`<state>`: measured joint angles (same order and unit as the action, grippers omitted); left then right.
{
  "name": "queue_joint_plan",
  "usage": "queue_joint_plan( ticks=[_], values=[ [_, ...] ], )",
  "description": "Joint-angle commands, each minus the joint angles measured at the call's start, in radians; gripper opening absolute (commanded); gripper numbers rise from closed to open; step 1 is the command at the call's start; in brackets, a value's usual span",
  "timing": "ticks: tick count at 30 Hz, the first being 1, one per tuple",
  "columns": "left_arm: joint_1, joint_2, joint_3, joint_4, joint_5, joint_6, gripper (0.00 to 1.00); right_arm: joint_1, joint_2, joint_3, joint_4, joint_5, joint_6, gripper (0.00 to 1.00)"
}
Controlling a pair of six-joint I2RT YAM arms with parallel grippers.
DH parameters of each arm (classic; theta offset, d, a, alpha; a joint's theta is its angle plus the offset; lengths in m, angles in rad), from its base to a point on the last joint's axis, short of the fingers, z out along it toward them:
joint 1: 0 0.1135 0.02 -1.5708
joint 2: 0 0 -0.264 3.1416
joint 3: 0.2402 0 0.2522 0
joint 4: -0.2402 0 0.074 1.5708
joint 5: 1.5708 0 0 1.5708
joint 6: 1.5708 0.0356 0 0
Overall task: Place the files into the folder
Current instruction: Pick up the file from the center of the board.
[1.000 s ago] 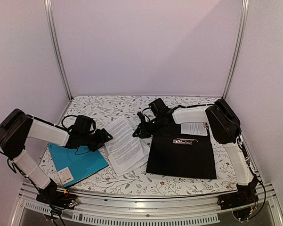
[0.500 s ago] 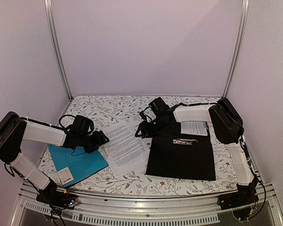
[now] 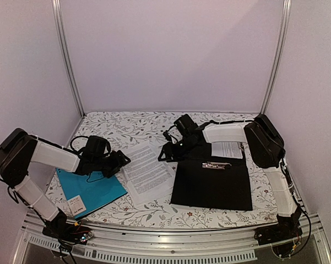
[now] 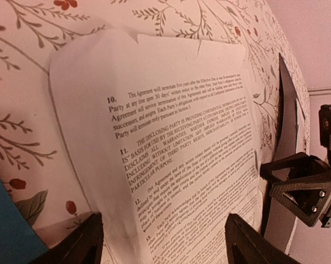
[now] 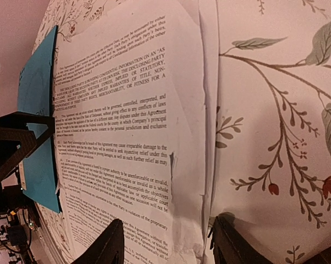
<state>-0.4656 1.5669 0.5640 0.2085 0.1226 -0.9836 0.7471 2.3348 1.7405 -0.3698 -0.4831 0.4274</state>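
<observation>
At mid-frame, the files (image 3: 147, 171) are lying flat just beside the folder (image 3: 212, 187), along its left edge. The left gripper (image 3: 123, 159) is hovering, fingers apart, at their left edge. The right gripper (image 3: 161, 154), fingers apart, is hovering at their upper-right corner.

On the paper sheet (image 4: 176, 126) we read clauses numbered 10, 11 and 12: "This Agreement will terminate five years after the Effective Date" and "THE DISCLOSING PARTY IS PROVIDING CONFIDENTIAL INFORMATION". In the right wrist view we read "MERCHANTABILITY, OR FITNESS FOR A".
</observation>
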Motion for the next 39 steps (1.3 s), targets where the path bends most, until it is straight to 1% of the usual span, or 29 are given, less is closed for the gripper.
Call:
queue_joint_plan(
  ticks=[1,8,13,15,23,28,29,36,39],
  values=[
    [-0.003,0.087,-0.038,0.02,0.038,-0.056,0.76,0.023,0.01,-0.037,-0.018,-0.056,0.053,0.54],
    [0.007,0.132,0.0,0.048,0.051,-0.031,0.76,0.023,0.002,-0.079,0.075,-0.104,0.152,0.52],
    [0.025,0.146,0.037,0.037,0.055,0.003,0.76,0.023,-0.005,-0.094,0.115,-0.114,0.189,0.47],
    [0.031,0.149,0.042,0.033,0.056,0.011,0.76,0.023,-0.007,-0.098,0.129,-0.116,0.195,0.43],
    [0.052,0.125,0.064,-0.02,0.04,0.063,0.76,0.023,-0.013,-0.111,0.233,-0.16,0.225,0.16],
    [0.066,0.091,0.091,-0.072,0.03,0.105,0.76,0.023,-0.016,-0.111,0.295,-0.185,0.266,0.01],
    [0.069,0.081,0.099,-0.084,0.03,0.115,0.76,0.023,-0.022,-0.111,0.304,-0.186,0.271,0.0],
    [0.094,-0.036,0.183,-0.225,0.013,0.21,0.76,0.023,-0.081,-0.12,0.342,-0.174,0.294,0.0],
    [0.102,-0.103,0.228,-0.32,-0.038,0.26,0.77,0.024,-0.106,-0.125,0.353,-0.173,0.305,0.0]
  ],
)
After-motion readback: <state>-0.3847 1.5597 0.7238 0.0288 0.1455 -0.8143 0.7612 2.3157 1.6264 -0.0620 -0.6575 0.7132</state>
